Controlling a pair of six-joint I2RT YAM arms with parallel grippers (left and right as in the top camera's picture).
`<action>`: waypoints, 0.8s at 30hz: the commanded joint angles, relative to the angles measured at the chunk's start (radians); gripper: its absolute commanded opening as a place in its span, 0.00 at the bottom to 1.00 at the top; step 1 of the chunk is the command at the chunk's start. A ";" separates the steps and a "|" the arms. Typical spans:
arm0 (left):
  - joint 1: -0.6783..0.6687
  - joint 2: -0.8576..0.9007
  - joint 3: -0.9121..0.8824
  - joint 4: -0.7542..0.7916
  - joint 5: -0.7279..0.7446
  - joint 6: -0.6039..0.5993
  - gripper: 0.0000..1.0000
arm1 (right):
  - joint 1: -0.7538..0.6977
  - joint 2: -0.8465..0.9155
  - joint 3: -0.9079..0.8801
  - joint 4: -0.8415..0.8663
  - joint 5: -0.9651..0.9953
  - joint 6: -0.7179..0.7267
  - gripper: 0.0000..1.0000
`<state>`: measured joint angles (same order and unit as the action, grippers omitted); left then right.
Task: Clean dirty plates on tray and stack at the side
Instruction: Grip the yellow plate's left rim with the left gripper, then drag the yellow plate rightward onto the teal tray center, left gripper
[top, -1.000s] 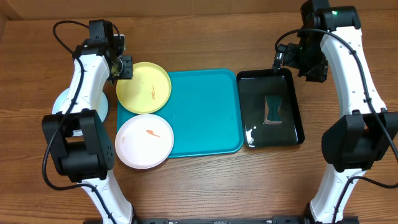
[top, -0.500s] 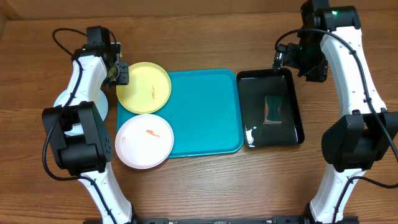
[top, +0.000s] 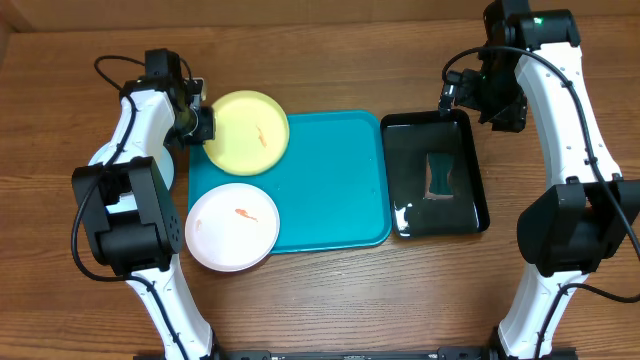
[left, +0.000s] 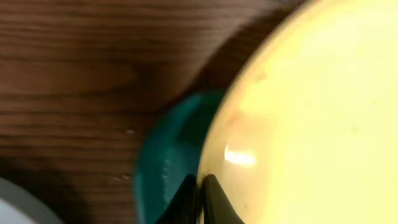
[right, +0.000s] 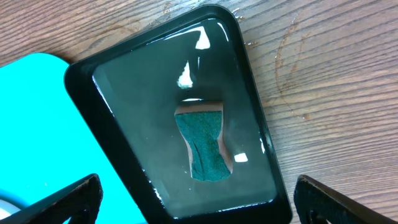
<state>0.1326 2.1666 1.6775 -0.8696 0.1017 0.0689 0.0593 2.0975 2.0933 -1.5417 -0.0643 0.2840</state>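
While reading the overhead view, note the left end effector (top: 199, 125) pinched shut on the left rim of the yellow-green plate (top: 250, 133), that plate overlapping the back-left corner of the turquoise tray (top: 335, 190) and carrying an orange smear near its middle. Find the white plate (top: 232, 226) over the tray's front-left corner, also smeared, and a pale blue plate (top: 93, 168) on the bench (top: 330, 300) to the left, mostly hidden under the left arm. Find the right end effector (top: 448, 100) above the back edge of the black tray (top: 470, 170), apart from the sponge (top: 440, 178) lying inside.

Turning to the left wrist view, check the fingers (left: 214, 199), nearly closed with only the thin plate edge between them. Judge that bite as shallow. Hold the plate level, move slowly, and avoid dragging the far edge across the tray.

Turning to the right wrist view, see the end effector spread wide and holding nothing, the green sponge centred below. Lower straight down, close across the sponge's narrow waist, then wipe the smear while bracing the held plate.
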 joint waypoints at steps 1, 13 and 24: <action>-0.007 0.008 0.057 -0.045 0.146 -0.026 0.04 | -0.005 -0.011 0.000 0.003 -0.005 -0.001 1.00; -0.120 0.008 0.072 -0.316 0.292 -0.100 0.04 | -0.005 -0.011 0.000 0.003 -0.005 -0.001 1.00; -0.259 0.008 0.053 -0.332 0.261 -0.238 0.04 | -0.005 -0.011 0.000 0.003 -0.005 -0.001 1.00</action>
<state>-0.1139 2.1666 1.7306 -1.2064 0.3565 -0.1028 0.0593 2.0975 2.0933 -1.5414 -0.0643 0.2840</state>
